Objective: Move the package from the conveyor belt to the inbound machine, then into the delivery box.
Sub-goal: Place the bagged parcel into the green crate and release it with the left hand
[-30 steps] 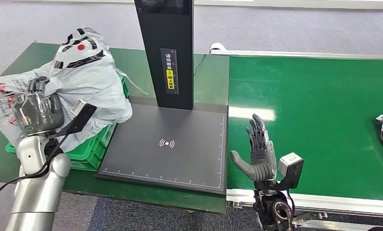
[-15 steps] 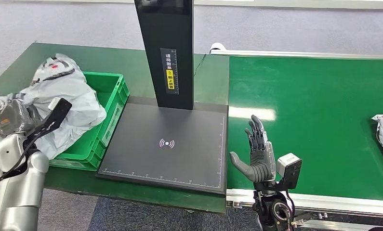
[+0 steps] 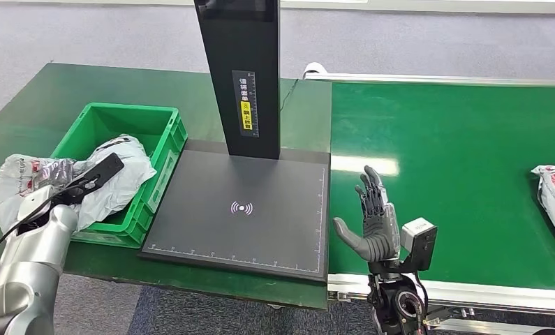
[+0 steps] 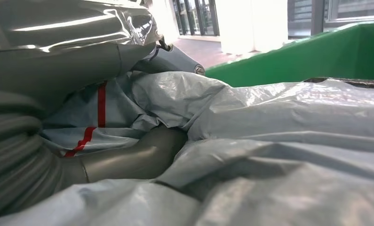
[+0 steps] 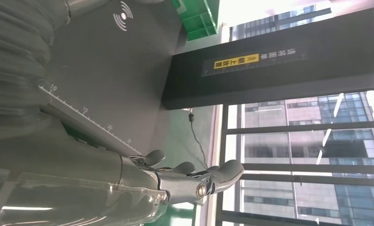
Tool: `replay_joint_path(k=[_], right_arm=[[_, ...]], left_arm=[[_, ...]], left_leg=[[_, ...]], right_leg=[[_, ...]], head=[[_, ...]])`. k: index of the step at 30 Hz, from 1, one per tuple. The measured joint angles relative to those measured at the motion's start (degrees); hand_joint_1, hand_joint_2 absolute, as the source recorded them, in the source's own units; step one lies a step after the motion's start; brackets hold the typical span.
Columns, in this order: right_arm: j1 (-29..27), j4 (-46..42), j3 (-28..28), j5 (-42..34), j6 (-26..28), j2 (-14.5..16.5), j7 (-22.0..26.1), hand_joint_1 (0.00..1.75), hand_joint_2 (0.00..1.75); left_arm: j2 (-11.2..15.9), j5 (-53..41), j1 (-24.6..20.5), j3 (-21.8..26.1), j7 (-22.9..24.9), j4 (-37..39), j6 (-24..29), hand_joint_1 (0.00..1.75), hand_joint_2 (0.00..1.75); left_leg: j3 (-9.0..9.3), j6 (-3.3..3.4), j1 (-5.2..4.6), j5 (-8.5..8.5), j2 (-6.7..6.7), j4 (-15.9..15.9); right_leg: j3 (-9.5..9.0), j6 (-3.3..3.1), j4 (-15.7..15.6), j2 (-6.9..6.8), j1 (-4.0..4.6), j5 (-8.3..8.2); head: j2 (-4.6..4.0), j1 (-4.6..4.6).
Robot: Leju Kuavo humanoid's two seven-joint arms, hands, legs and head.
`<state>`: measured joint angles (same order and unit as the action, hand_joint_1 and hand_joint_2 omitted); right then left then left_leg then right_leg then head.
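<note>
crinkled glossy plastic package (image 3: 114,178), matt scanner plate (image 3: 239,209)

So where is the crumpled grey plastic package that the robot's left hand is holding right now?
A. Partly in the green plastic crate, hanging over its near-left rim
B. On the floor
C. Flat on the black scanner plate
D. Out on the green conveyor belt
A: the crumpled grey plastic package lies partly in the green plastic crate and spills over its rim, with the left hand gripping it.
</note>
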<state>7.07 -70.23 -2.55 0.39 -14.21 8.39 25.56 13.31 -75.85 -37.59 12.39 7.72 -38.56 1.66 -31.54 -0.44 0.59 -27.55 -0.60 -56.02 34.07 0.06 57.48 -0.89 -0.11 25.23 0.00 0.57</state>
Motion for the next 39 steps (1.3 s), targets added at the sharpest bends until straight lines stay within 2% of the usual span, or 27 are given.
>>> replay_joint_path(k=[5,7,11,14,17,25,28,34,37,39], right_arm=[[-0.42,0.00,0.28,-0.02,0.00,-0.04,-0.03,0.00,1.75],[-0.46,0.00,0.33,-0.02,0.00,-0.04,-0.03,0.00,1.75],[-0.49,0.00,0.40,-0.02,0.01,-0.04,-0.03,0.00,1.75],[-0.86,-0.07,0.43,-0.17,0.08,-0.05,-0.03,0.00,1.75],[-1.53,-0.33,0.42,-0.50,0.27,-0.11,-0.03,0.00,1.75],[-1.84,-0.56,-0.35,-0.95,0.43,-0.17,0.01,0.00,1.75],[-1.22,-0.43,-1.08,-1.14,0.46,-0.19,0.08,0.00,1.75],[0.52,0.74,-2.56,-1.60,0.55,-0.27,0.91,0.00,1.75],[1.20,1.61,-3.18,-1.99,0.78,-0.40,1.53,0.00,1.75],[1.62,2.16,-3.40,-2.37,0.95,-0.52,1.95,0.00,1.75]], left_arm=[[0.00,0.24,-1.07,-0.07,-0.28,2.21,0.39,1.50,1.75],[0.00,0.26,-1.29,-0.09,-0.29,2.66,0.40,1.45,1.75],[-0.03,0.31,-1.46,-0.17,-0.60,3.16,1.39,0.00,1.75],[-0.38,1.62,-0.76,-0.57,-2.24,2.65,6.49,0.00,1.75],[-1.44,5.54,1.69,-1.44,-6.02,-1.08,13.25,0.00,1.75],[-4.31,13.45,12.43,-6.56,-15.82,-20.79,31.92,0.00,1.75],[-5.00,16.68,15.16,-7.29,-20.77,-26.78,36.69,0.00,1.75],[-9.08,21.60,18.97,-4.50,-34.58,-35.67,38.23,0.00,1.75],[-10.86,31.73,20.51,-4.04,-39.49,-38.35,37.26,0.00,1.75],[-11.45,40.40,21.58,-5.10,-41.12,-39.93,34.95,0.00,1.75]], left_leg=[[0.04,0.00,0.01,0.01,0.00,0.00],[0.06,0.00,0.00,0.01,0.00,0.00],[0.09,0.00,0.00,0.01,0.00,0.00],[0.09,0.00,0.00,0.01,0.00,0.00],[0.06,0.00,0.00,0.01,0.00,0.00],[-0.08,-0.02,-0.01,-0.05,-0.07,-0.01],[-0.09,-0.02,-0.01,-0.05,-0.07,-0.01],[-0.08,-0.02,0.00,-0.05,-0.06,0.00],[-0.08,-0.02,0.00,-0.05,-0.06,-0.01],[-0.09,-0.02,0.00,-0.05,-0.05,-0.01]], right_leg=[[-0.05,0.00,0.01,0.00,0.01,0.00],[-0.08,0.00,0.01,0.00,0.00,0.00],[-0.11,0.00,0.01,0.00,0.00,0.00],[-0.10,0.00,0.01,0.00,0.00,0.00],[-0.08,0.00,0.01,0.00,0.00,0.00],[0.04,0.01,-0.01,0.05,-0.01,0.01],[0.06,0.01,-0.01,0.05,-0.01,0.01],[0.05,0.01,-0.01,0.05,-0.01,0.00],[0.05,0.01,-0.01,0.05,-0.01,0.00],[0.06,0.01,-0.01,0.04,-0.01,0.00]], head=[[0.00,0.00],[0.00,0.00],[0.00,0.00],[0.00,0.00],[0.00,0.00],[0.00,-0.01],[0.00,0.01],[0.00,-0.01],[0.00,0.00],[0.00,0.00]])
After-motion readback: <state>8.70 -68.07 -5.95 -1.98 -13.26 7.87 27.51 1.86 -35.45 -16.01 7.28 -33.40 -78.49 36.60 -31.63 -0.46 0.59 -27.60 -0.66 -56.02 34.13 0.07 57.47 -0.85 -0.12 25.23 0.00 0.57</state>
